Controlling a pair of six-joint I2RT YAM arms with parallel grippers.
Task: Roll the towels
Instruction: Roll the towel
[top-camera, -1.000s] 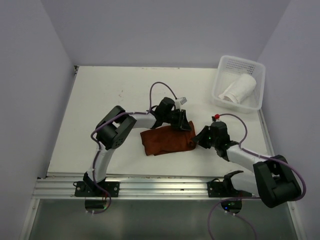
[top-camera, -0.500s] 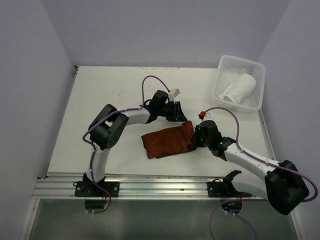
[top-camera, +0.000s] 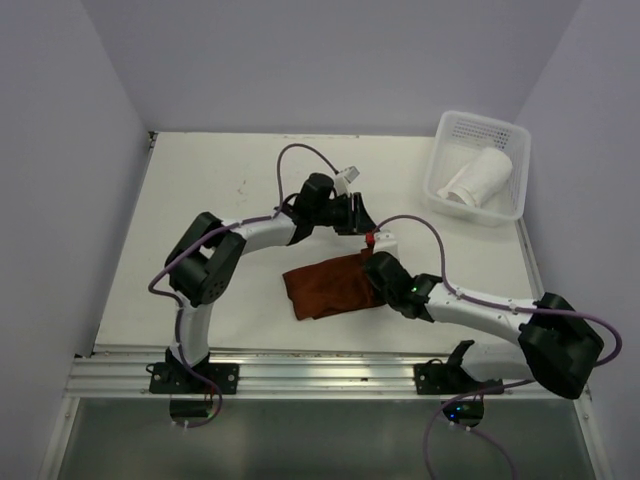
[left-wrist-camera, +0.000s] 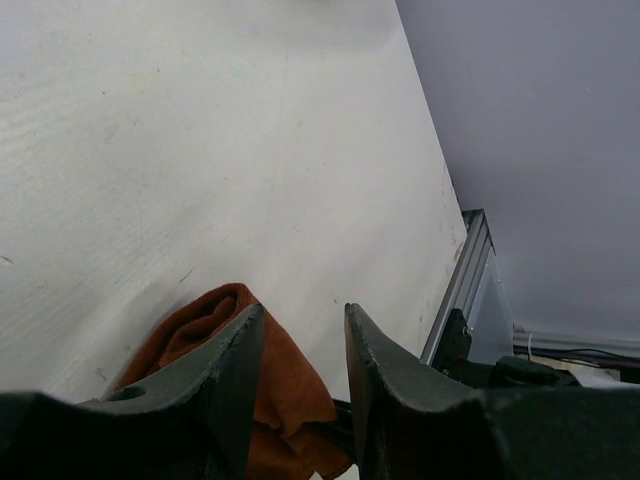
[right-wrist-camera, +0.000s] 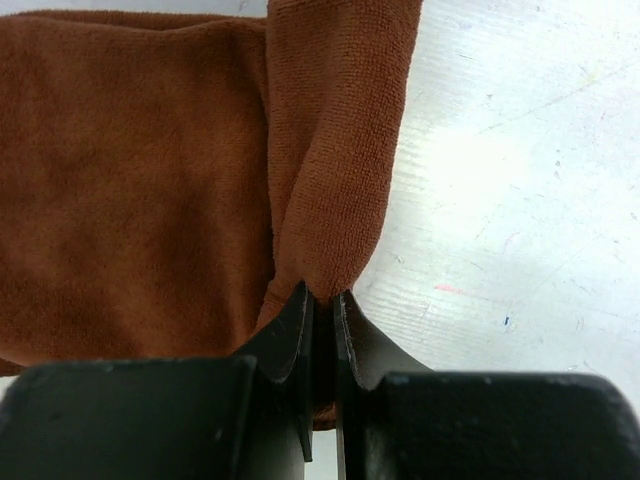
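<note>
Towels lie well apart: the white towel (top-camera: 480, 175) sits rolled in the basket (top-camera: 445, 130) at the far right corner of the tabletop (top-camera: 220, 200), while the rust-brown towel (top-camera: 322, 288) lies flat near the middle of the near edge, its long axis roughly along that edge, with the right end a little farther back. The right gripper (right-wrist-camera: 320, 297) is at that right end, jaws pressed together on a raised fold of the brown cloth. The left gripper (left-wrist-camera: 300, 325) hangs just beyond the towel's far right corner, jaws spread with nothing between them. Rolling would likely run from the pinched end leftward along the length, so the right arm is better placed.
</note>
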